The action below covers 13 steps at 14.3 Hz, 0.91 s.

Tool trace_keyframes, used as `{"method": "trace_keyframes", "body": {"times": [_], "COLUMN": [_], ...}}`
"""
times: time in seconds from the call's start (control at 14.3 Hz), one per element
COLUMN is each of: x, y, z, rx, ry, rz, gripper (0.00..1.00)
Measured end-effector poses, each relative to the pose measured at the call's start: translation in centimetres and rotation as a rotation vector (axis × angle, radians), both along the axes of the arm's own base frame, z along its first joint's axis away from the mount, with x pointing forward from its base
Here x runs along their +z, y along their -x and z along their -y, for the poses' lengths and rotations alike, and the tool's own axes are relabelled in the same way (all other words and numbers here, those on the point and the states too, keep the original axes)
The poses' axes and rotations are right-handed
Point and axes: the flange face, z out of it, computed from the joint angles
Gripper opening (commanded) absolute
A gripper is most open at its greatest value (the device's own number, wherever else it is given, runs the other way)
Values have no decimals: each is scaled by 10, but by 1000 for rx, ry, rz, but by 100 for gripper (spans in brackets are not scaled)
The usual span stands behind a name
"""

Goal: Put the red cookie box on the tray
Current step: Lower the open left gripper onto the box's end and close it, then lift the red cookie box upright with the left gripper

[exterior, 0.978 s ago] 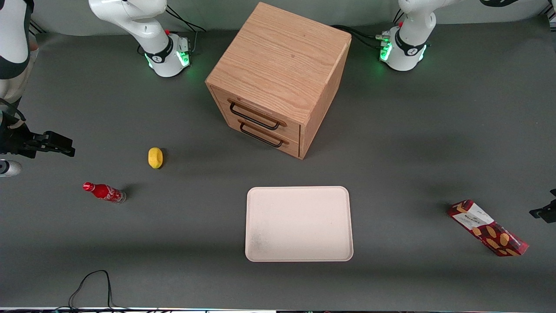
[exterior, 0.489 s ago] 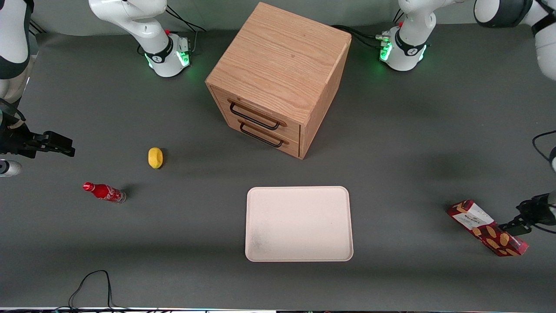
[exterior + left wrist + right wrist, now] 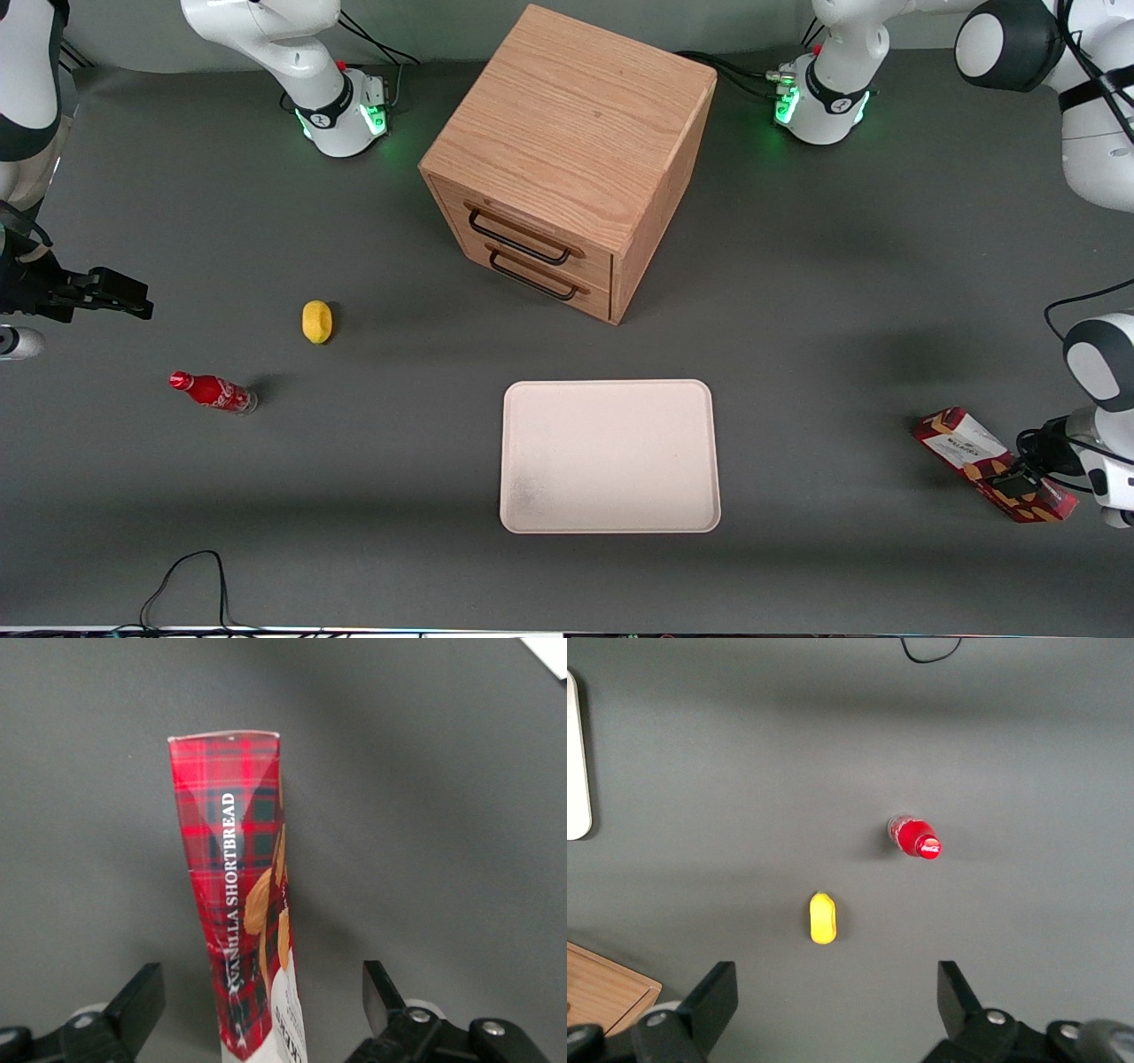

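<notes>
The red cookie box (image 3: 952, 440) lies flat on the grey table toward the working arm's end, well apart from the cream tray (image 3: 609, 456). My left gripper (image 3: 1012, 483) hangs over the middle of the box. In the left wrist view the gripper (image 3: 261, 992) is open, with one black finger (image 3: 142, 1001) on each side of the plaid box (image 3: 235, 868) and a clear gap between each finger and the box. A corner of the tray (image 3: 554, 651) also shows in that view.
A wooden two-drawer cabinet (image 3: 567, 159) stands farther from the front camera than the tray. A yellow lemon-like object (image 3: 316, 321) and a small red soda bottle (image 3: 213, 392) lie toward the parked arm's end. A black cable (image 3: 186, 576) loops near the front edge.
The left arm has swung in from the table's end, and its gripper has moved from beside the box to over the box's middle. The box has not moved.
</notes>
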Motion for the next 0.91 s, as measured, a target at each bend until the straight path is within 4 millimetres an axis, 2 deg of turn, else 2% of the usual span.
{"method": "trace_keyframes", "body": {"times": [0.07,0.14,0.21,0.28,0.77,0.91], "x": [-4,-5,-6,-5,-4,3], "y": [1,1,1,1,0,1], "z": [-1,-1,-1,-1,-2,-4], "rx": [1,0,-2,-3,-13,-15], "ry": [0,-2,-5,-7,-24,-26], "rz": [-5,-8,-8,-8,-10,-27], "gripper": [46,26,10,0,0,0]}}
